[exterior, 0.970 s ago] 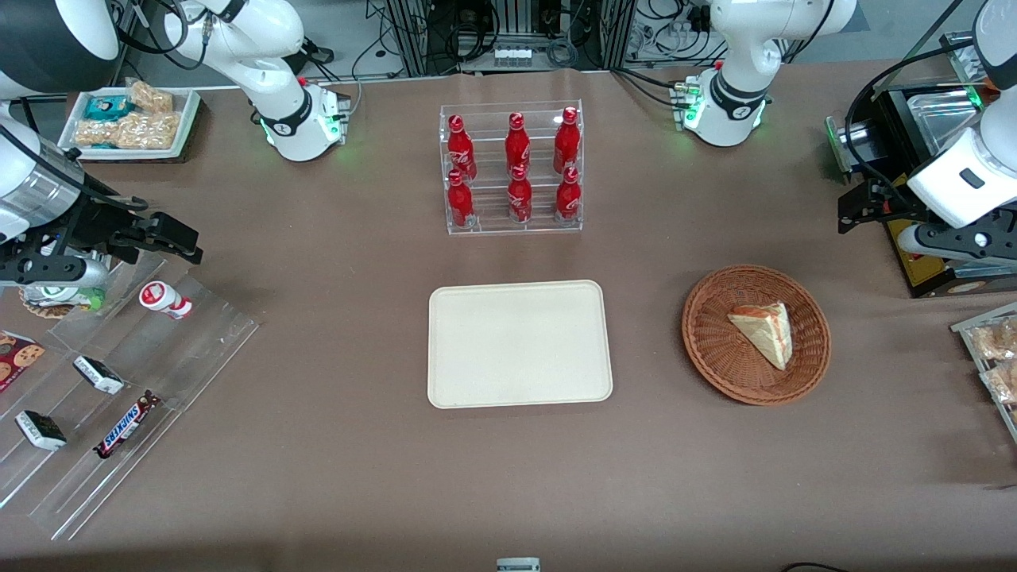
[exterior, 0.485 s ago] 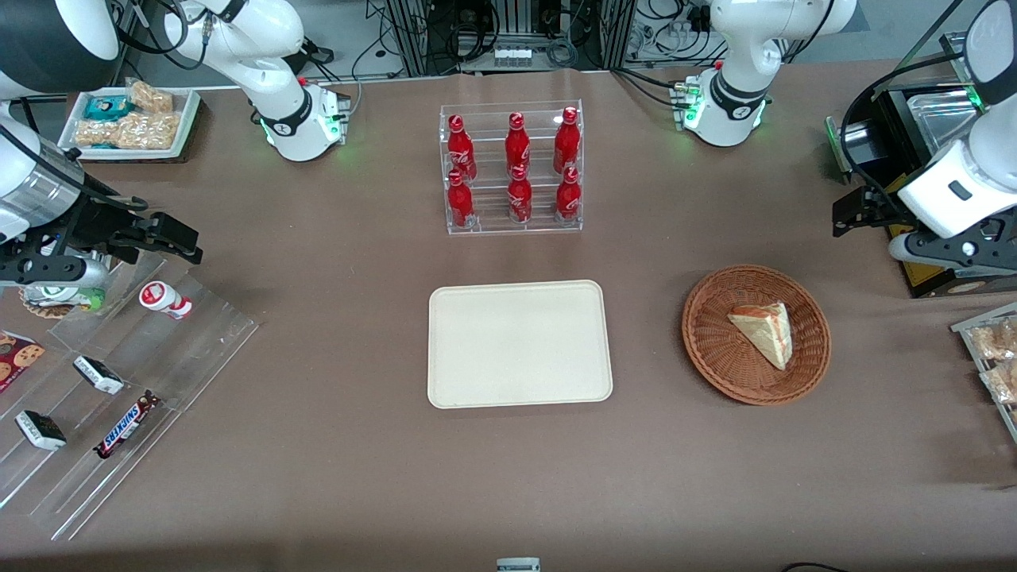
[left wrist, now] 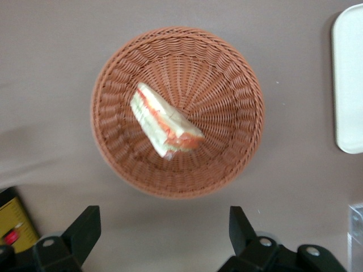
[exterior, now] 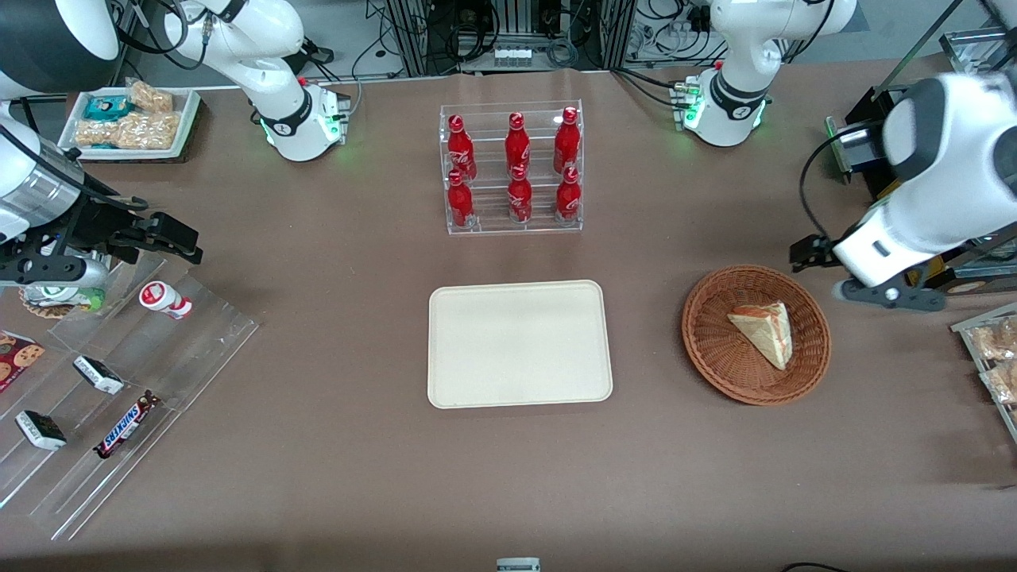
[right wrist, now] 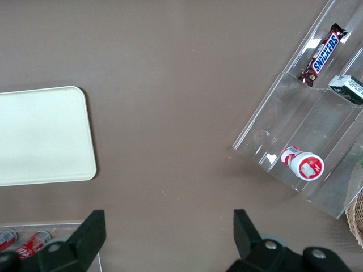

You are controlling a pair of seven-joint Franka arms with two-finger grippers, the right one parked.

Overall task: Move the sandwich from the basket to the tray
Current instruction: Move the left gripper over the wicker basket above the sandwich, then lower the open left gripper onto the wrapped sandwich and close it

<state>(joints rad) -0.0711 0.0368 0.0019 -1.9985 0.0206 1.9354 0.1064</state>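
Note:
The sandwich [exterior: 764,332] is a pale bread wedge with red, orange and green filling on its edge. It lies in the round wicker basket [exterior: 715,353]. The cream tray [exterior: 520,343] lies flat and bare beside the basket, toward the parked arm's end. My left gripper [exterior: 806,254] hangs above the table by the basket's rim, farther from the front camera than the sandwich. In the left wrist view the gripper [left wrist: 161,232] is open and empty, with the sandwich [left wrist: 165,120] and the basket [left wrist: 227,85] ahead of the fingertips [left wrist: 85,225]. An edge of the tray [left wrist: 349,85] shows there too.
A clear rack of red bottles [exterior: 514,168] stands farther from the camera than the tray. A black and yellow box [exterior: 926,274] and a tray of bagged snacks [exterior: 993,357] sit at the working arm's end. A stepped acrylic rack [exterior: 127,373] with snack bars is at the parked arm's end.
My left arm has swung from the table's end toward the basket and nearer to the front camera. The gripper now hangs by the basket's rim. The sandwich, basket and tray have not moved.

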